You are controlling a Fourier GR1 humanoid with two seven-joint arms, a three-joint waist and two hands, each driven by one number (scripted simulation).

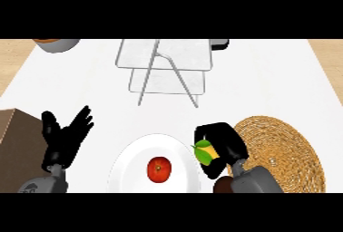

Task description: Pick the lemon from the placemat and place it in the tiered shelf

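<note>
A yellow lemon (205,152) with a green leaf sits in my right hand (220,144), whose black fingers curl round it at the left edge of the round woven placemat (281,152). The hand hides most of the lemon. The tiered shelf (166,68), white with a thin wire frame, stands at the far middle of the counter, well beyond the hand. At the lower left my left hand (66,133) rests open, fingers up.
A white plate (134,170) with a red tomato (159,169) lies just left of my right hand. A brown box (17,145) stands at the left edge. A round bowl (57,44) shows at the far left corner, a dark object (221,44) behind the shelf.
</note>
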